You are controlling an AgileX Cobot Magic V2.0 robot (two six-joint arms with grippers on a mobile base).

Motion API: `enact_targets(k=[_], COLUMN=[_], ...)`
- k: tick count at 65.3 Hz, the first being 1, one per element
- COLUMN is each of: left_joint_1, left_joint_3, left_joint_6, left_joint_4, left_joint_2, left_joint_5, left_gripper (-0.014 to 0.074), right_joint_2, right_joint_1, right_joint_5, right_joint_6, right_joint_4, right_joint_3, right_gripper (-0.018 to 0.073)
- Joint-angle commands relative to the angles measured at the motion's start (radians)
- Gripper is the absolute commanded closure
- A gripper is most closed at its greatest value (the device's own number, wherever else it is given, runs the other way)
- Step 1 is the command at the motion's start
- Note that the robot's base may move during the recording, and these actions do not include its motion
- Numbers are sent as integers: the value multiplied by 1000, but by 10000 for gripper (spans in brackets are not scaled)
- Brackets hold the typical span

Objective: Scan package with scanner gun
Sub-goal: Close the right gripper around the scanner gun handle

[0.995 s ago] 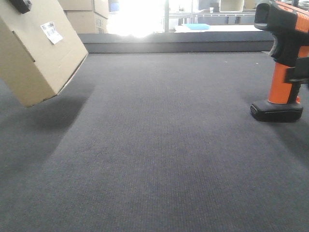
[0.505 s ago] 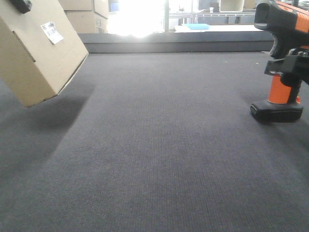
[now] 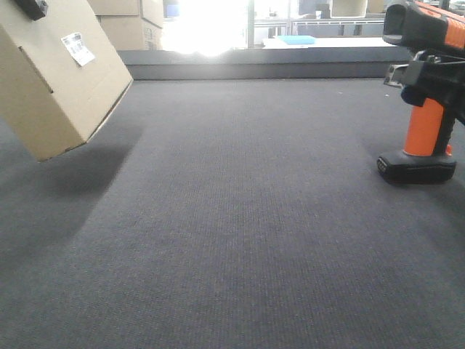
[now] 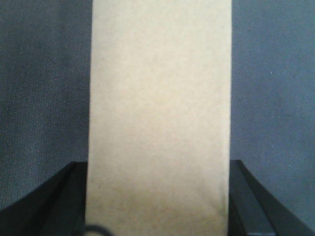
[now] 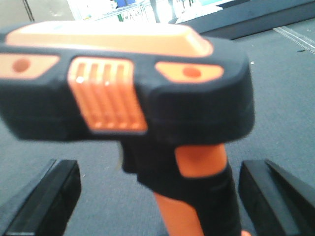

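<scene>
The package [image 3: 58,80], a tan cardboard box with a small white barcode label [image 3: 78,48], hangs tilted above the carpet at the upper left. In the left wrist view the package [image 4: 157,98] fills the gap of my left gripper [image 4: 157,196], and both black fingers [image 4: 64,196] press its sides. The scanner gun [image 3: 425,131] stands upright on its flat black base at the right edge. My right gripper [image 3: 429,78] sits around the top of the orange handle, just under the head. In the right wrist view the scanner gun [image 5: 123,88] stands between the spread fingers [image 5: 44,196] of my right gripper [image 5: 160,196], which do not touch it.
Dark grey carpet [image 3: 240,218] covers the work surface. A raised dark ledge [image 3: 261,65] runs along the back. Stacked cardboard boxes [image 3: 131,22] stand at the back left. A bright window glares behind, next to a white table with a blue item [image 3: 298,40].
My right gripper has risen along the scanner gun's handle towards its head. The scanner gun's base stays on the carpet. The package and left gripper have not moved.
</scene>
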Motion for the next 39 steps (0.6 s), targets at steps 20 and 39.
enact_targets(k=[20,39], left_joint_1=[-6,-6], left_joint_3=[-12,-12], left_joint_6=[1,1], left_joint_4=[-14,-14], left_joint_2=[-12,-12], left_joint_5=[-14,-14], left_gripper=[426,426], right_joint_2=[29,63], right_joint_1=[1,1], right_joint_5=[50,23], right_joint_6=[0,0], right_joint_4=[85,79], right_joint_3=[-80,-80], right_gripper=[-1,0])
